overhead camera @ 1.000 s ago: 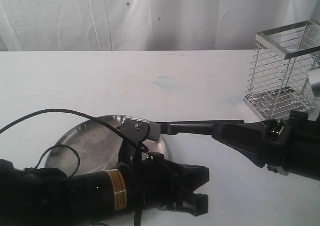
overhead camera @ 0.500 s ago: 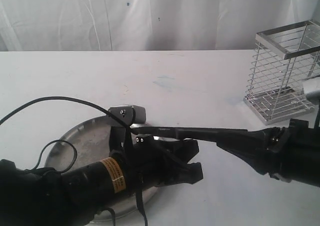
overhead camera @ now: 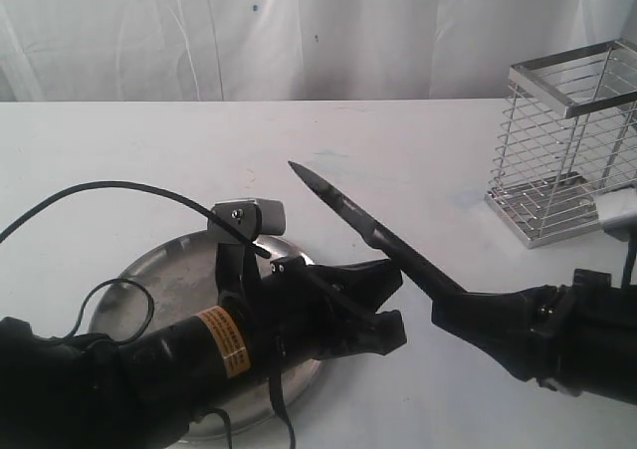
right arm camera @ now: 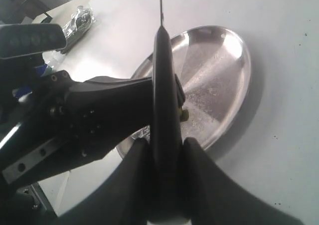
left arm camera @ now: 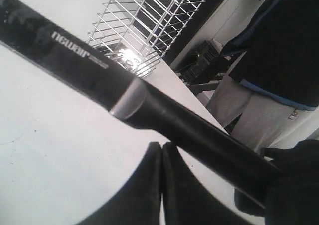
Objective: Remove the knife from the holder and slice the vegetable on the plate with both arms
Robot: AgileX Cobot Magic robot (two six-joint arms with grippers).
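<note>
Arms fill the near edge of the table (overhead camera: pixel 119 160). The left arm (overhead camera: pixel 149 369), black with a yellow label, lies low across the plate (overhead camera: pixel 149 270) and hides much of its near half. A black cable (overhead camera: pixel 100 195) loops from it over the plate's left side. The left fingers (left arm camera: pixel 144 185) are pressed flat together with nothing between them, held past the right edge of the plate.

The right arm (overhead camera: pixel 557 344) comes in from the near right. The right fingers (right arm camera: pixel 134 185) are clamped on the black handle of the knife (overhead camera: pixel 368 230), one on each side of it. The knife is off the table and tilted, with its handle low at the right arm and its dark blade rising toward the far left. It passes close by the left fingers; whether it touches them I cannot tell. From the left wrist, the blade shows a white "newair" mark and a grey collar where it meets the handle.

From the right wrist, a small greenish bit (right arm camera: pixel 184 115) shows on the plate just beside the handle; I cannot tell if it is the vegetable.

Farther off, at the far right of the table, the holder (overhead camera: pixel 567 140) stands upright, well apart from the plate and the knife. A white curtain (overhead camera: pixel 299 31) hangs behind the table.
</note>
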